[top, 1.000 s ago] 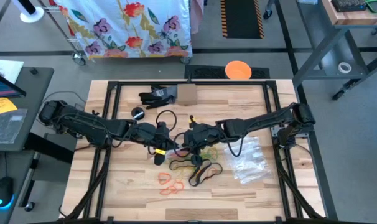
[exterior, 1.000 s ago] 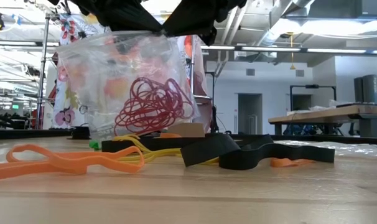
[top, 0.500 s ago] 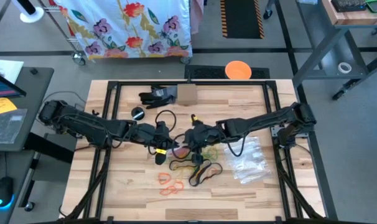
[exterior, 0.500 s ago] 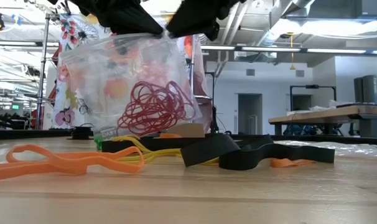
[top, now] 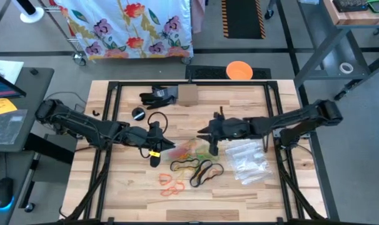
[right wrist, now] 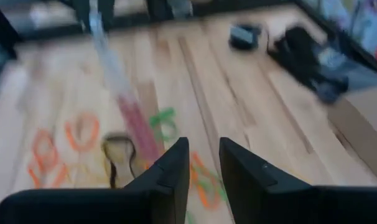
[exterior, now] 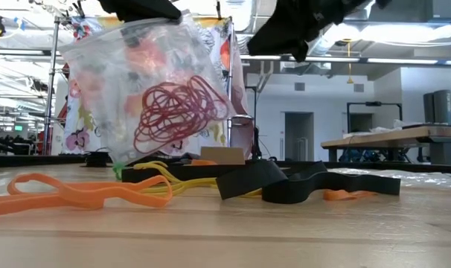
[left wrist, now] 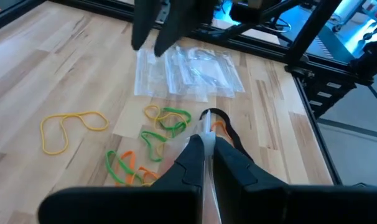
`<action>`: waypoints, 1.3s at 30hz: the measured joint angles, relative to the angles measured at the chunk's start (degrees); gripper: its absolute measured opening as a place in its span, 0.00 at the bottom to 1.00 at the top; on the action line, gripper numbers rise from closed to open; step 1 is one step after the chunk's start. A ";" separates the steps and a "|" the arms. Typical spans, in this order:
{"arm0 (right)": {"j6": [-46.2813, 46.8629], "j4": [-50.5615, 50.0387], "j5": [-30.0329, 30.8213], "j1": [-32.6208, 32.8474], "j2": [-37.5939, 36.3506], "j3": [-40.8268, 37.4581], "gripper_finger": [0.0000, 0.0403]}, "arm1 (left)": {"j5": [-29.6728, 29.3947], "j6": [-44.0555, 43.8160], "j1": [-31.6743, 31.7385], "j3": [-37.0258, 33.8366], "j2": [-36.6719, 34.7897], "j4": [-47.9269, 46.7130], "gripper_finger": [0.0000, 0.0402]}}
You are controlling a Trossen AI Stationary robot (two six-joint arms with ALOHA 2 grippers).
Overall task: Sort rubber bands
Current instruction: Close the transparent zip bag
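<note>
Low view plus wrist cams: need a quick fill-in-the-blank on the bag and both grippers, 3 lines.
1. The clear bag hanging from the left gripper holds a tangle of ____ rubber bands.
2. The right gripper has its fingers apart and holds ____.
3. In the low view, the loose band nearest the camera, lying at the left of the table, is ____.

Missing words: red; nothing; orange

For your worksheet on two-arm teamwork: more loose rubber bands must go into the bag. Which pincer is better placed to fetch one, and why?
The right pincer. It is empty, jaws apart, hovering above the loose rubber bands. The left pincer is shut on the clear bag of red bands, holding it up.
</note>
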 joint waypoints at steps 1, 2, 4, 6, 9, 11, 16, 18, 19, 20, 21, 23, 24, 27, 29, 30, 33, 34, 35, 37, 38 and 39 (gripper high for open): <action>-0.26 3.88 -0.17 0.33 -0.37 -1.84 0.21 | -0.07 0.10 -0.11 0.01 0.00 0.00 0.01; -0.66 7.25 -0.25 0.74 -0.54 -3.32 0.21 | -0.17 0.16 -0.19 0.01 0.02 0.00 0.01; -0.88 11.16 -0.82 1.59 -0.05 -4.74 0.21 | -0.23 0.20 -0.23 0.00 0.04 0.33 0.01; -0.88 14.25 -0.84 2.28 0.96 -4.66 0.21 | -0.38 0.22 -0.27 0.02 0.04 0.67 0.01; -1.64 21.63 -0.79 2.39 3.44 -4.57 0.21 | -2.64 1.08 -0.27 0.02 0.04 0.46 0.02; -3.39 23.67 -0.80 2.33 4.55 -4.31 0.21 | -3.65 1.69 -0.14 0.02 0.04 0.60 0.02; -4.95 23.66 -0.79 1.29 4.60 -2.29 0.21 | -4.59 2.72 -0.10 0.04 0.04 0.66 0.02; -5.02 23.20 -0.70 0.74 4.64 -1.99 0.21 | -4.58 2.81 -0.17 0.04 0.04 0.83 0.02; -5.01 23.22 -0.67 0.38 4.70 -1.69 0.21 | -4.58 2.86 -0.17 0.05 0.04 0.81 0.02; -5.01 23.28 -0.66 0.09 4.70 -1.44 0.21 | -4.58 3.17 -0.19 0.07 0.04 0.79 0.02; -5.03 23.25 -0.67 -0.20 4.69 -1.27 0.21 | -4.58 3.53 -0.19 0.07 0.04 0.81 0.02; -5.02 23.61 -0.68 -0.81 5.72 -0.85 0.21 | -4.55 4.35 -0.19 0.07 0.04 0.79 0.02; -4.97 23.43 -0.78 -1.14 6.40 -0.54 0.21 | -4.55 4.74 -0.19 0.07 0.04 0.83 0.02; -4.95 22.11 -2.31 -1.88 8.67 1.23 0.21 | -4.54 5.77 0.01 0.07 0.04 0.84 0.02; -5.03 21.76 -4.46 -2.32 9.88 3.20 0.21 | -4.49 6.31 0.08 0.09 0.04 0.66 0.02; -5.14 20.56 -4.99 -2.53 10.80 4.33 0.21 | -4.49 6.84 0.31 0.09 0.04 0.52 0.02; -6.86 15.48 -5.33 -2.73 13.23 8.42 0.21 | -3.85 7.79 1.06 0.09 0.04 0.34 0.02; -7.35 12.83 -5.33 -2.73 13.74 9.74 0.21 | -3.84 8.06 1.36 0.11 0.04 0.29 0.02; -7.67 11.74 -5.31 -2.77 14.12 11.30 0.21 | -3.93 8.29 1.62 0.17 0.07 -0.14 0.02; -7.96 8.48 -5.29 -2.77 13.90 12.59 0.21 | -3.95 8.76 2.13 0.15 0.06 -0.77 0.02; -7.98 7.62 -5.27 -2.77 13.84 13.18 0.21 | -3.96 8.82 2.24 0.17 0.06 -0.71 0.02; -8.09 7.59 -5.29 -2.77 13.88 13.53 0.21 | -3.94 8.86 2.47 0.17 0.06 -1.21 0.02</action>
